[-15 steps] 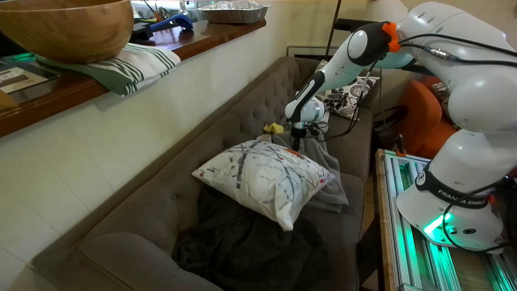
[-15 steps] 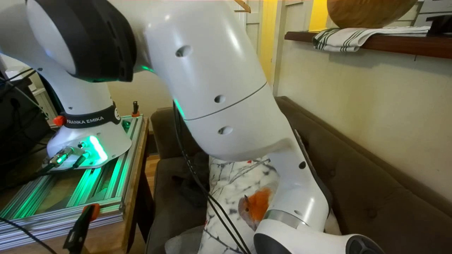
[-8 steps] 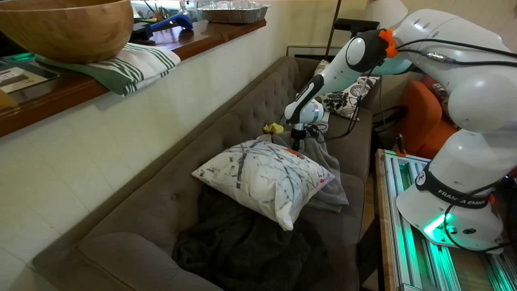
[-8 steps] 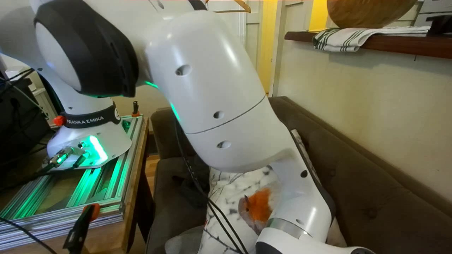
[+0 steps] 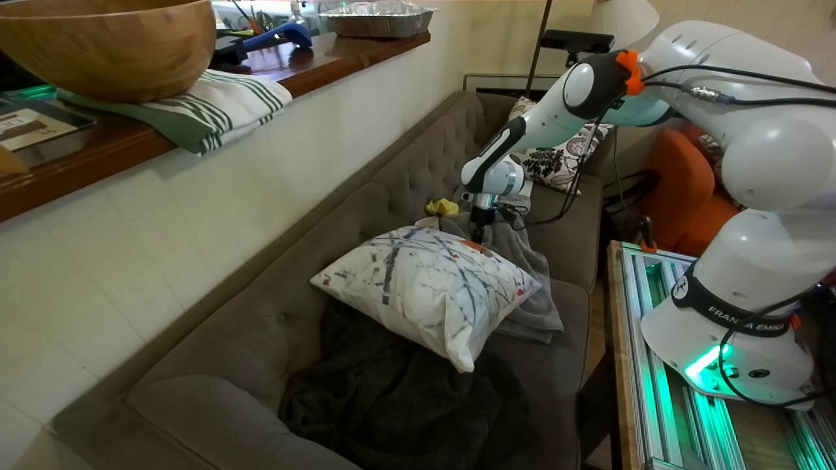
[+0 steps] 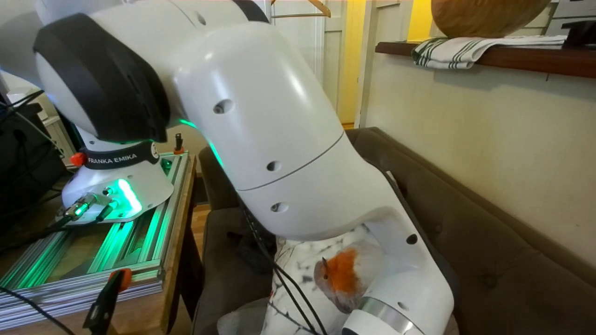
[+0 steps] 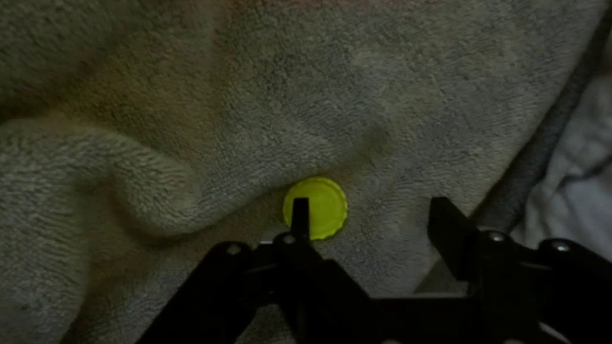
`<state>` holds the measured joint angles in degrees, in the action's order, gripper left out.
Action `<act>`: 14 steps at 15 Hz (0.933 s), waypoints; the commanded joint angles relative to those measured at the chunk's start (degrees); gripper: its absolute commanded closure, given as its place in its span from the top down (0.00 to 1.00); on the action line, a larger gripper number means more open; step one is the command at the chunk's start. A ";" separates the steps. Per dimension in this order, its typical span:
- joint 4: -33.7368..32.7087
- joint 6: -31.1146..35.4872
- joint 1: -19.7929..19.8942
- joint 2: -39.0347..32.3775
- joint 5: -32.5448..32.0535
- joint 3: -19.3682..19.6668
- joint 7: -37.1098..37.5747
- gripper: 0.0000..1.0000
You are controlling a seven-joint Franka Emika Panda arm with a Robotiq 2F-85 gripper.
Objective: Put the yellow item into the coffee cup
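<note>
Arm (image 6: 279, 130) dipped a bit; we see jaws spread, nothing held, one finger (image 7: 300, 215) overlapping yellow cap (image 7: 329, 208) in wrist view: recentring probably needed before grasping.

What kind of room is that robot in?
Probably a living room in someone's home: there's a long sofa, with a bird cushion and a dark blanket on it.

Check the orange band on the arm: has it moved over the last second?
Yes, downward: the orange band now sits lower against the black bar beyond it in an exterior view.
</note>
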<state>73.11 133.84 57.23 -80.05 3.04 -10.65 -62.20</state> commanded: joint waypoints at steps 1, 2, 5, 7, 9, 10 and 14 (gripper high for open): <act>-4.37 -6.58 3.25 -1.63 4.47 -1.50 -5.17 0.67; -5.25 -8.00 3.72 -1.84 5.22 -1.25 -5.79 0.69; -7.10 -9.99 3.63 -2.44 5.66 0.49 -6.00 0.68; -7.45 -10.13 3.27 -2.56 5.55 0.92 -5.87 0.67; -6.97 -8.42 3.38 -2.54 3.96 0.17 -4.15 0.69; -6.87 -7.73 3.10 -2.53 4.02 0.15 -3.86 0.67; -6.08 -2.01 1.61 -2.31 3.69 0.60 -3.27 0.66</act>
<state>68.37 128.29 59.95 -81.06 6.81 -10.28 -66.33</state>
